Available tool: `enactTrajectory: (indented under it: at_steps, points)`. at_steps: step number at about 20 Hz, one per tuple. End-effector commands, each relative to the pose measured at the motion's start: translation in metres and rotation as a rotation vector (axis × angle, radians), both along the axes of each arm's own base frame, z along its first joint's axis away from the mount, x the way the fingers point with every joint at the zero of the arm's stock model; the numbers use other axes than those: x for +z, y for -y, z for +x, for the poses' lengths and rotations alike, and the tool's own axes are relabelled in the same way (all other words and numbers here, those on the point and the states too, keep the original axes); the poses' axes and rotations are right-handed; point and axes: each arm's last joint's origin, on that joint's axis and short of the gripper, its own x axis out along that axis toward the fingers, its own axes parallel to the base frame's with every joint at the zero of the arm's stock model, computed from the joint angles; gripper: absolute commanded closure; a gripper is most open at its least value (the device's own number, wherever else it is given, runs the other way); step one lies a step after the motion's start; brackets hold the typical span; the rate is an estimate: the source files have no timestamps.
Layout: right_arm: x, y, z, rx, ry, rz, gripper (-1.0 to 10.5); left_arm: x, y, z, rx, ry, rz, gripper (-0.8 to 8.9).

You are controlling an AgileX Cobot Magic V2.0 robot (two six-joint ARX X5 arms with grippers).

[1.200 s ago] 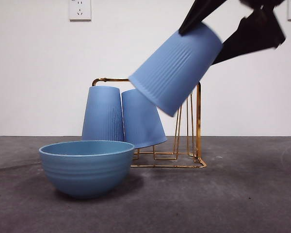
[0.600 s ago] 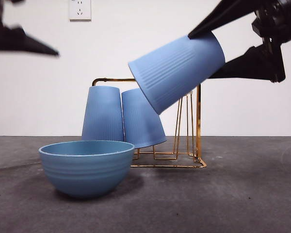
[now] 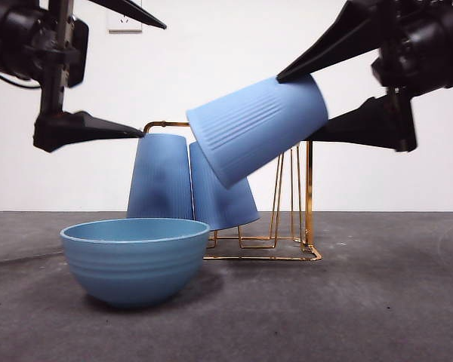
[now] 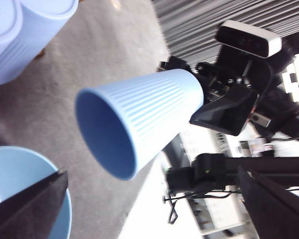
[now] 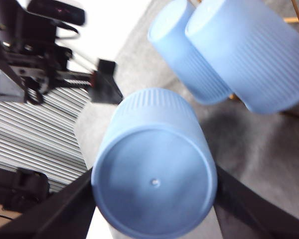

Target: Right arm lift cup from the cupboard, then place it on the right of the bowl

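My right gripper comes in from the upper right and is shut on a light-blue ribbed cup. It holds the cup tilted nearly sideways in the air above the gold wire cupboard, mouth pointing left and down. The right wrist view shows the cup's base between my jaws. Two more cups stand upside down on the cupboard. The blue bowl sits in front of it on the left. My left gripper is open and empty at the upper left, facing the cup's mouth.
The dark grey table stretches to the right of the bowl and in front of the cupboard. A white wall with a socket stands behind. The left arm's body hangs over the table's left side.
The left gripper has come in from the upper left, open, toward the held cup. The right gripper has tilted the cup closer to horizontal and moved it a little left and down.
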Motion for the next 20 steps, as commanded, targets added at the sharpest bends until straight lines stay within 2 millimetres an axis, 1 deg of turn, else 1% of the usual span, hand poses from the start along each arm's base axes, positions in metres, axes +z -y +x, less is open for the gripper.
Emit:
enactTrajectory:
  at_steps: [1, 4, 8, 9, 10, 13, 14, 19, 20]
  points:
    - [-0.003, -0.008, 0.008, 0.015, -0.037, 0.051, 7.3, -0.006, 0.006, 0.006, -0.022, -0.046, -0.02, 2.56]
    - [-0.013, -0.019, 0.014, 0.037, -0.062, 0.065, 7.3, -0.01, 0.013, 0.01, -0.038, -0.067, -0.039, 2.56]
    - [-0.027, -0.034, 0.016, 0.074, -0.091, 0.06, 7.3, -0.007, 0.021, 0.013, -0.05, -0.049, -0.059, 2.62]
    - [-0.029, -0.036, 0.017, 0.075, -0.099, 0.066, 7.3, -0.007, 0.022, 0.013, -0.052, -0.05, -0.062, 2.97]
    - [-0.03, -0.037, 0.018, 0.076, -0.105, 0.074, 7.3, -0.007, 0.023, 0.013, -0.052, -0.054, -0.062, 3.78]
    - [-0.03, -0.038, 0.019, 0.077, -0.108, 0.084, 7.3, -0.007, 0.023, 0.013, -0.051, -0.058, -0.062, 7.33]
    - [-0.03, -0.039, 0.019, 0.081, -0.115, 0.087, 7.3, -0.007, 0.023, 0.013, -0.05, -0.059, -0.06, 8.14]
    - [-0.03, -0.042, 0.017, 0.085, -0.122, 0.086, 7.2, -0.007, 0.025, 0.012, -0.057, -0.071, -0.061, 8.07]
    - [-0.03, -0.042, 0.017, 0.085, -0.123, 0.086, 7.0, -0.007, 0.026, 0.011, -0.063, -0.077, -0.063, 8.07]
